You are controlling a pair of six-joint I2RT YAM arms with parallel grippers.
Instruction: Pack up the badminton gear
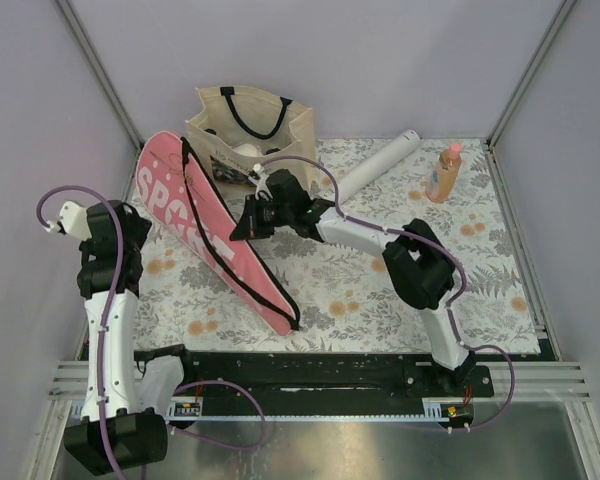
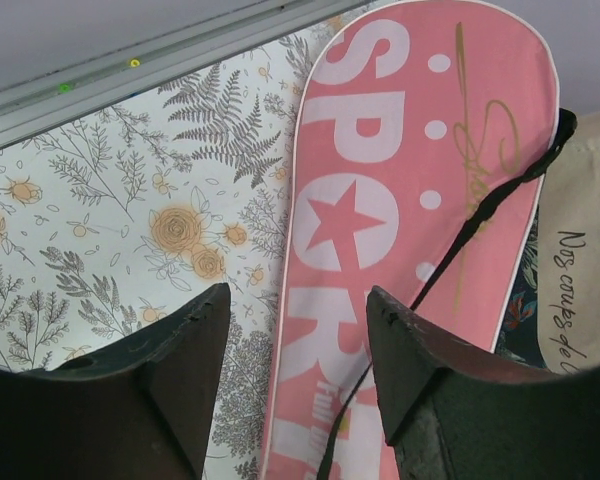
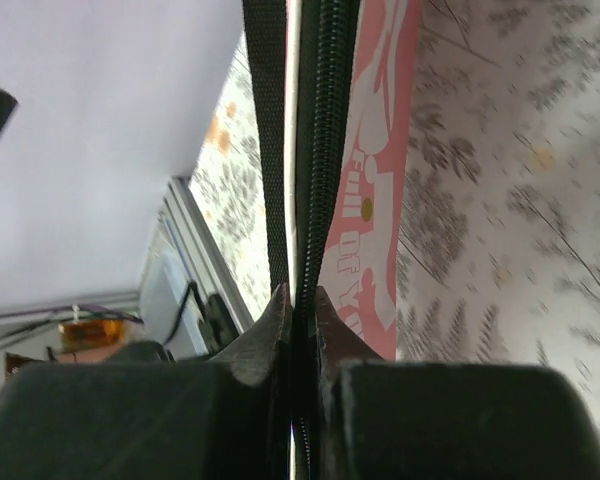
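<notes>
The right tool (image 3: 298,302) clamps tight on the black zipper edge of the pink SPORT case (image 1: 205,235), which lies diagonally on the floral surface (image 1: 380,290), its broad end beside the beige tote (image 1: 280,125). The left tool (image 2: 298,298) hangs part open, off to the left of the case.

Left arm (image 1: 115,330) and right arm (image 1: 445,335): white link tubes, black joint housings. One purple cable (image 1: 70,188) loops along each arm. A green indicator light (image 1: 302,212) glows on the right wrist. Left gripper (image 2: 298,295) fingers (image 2: 180,360): matte black wedges.
</notes>
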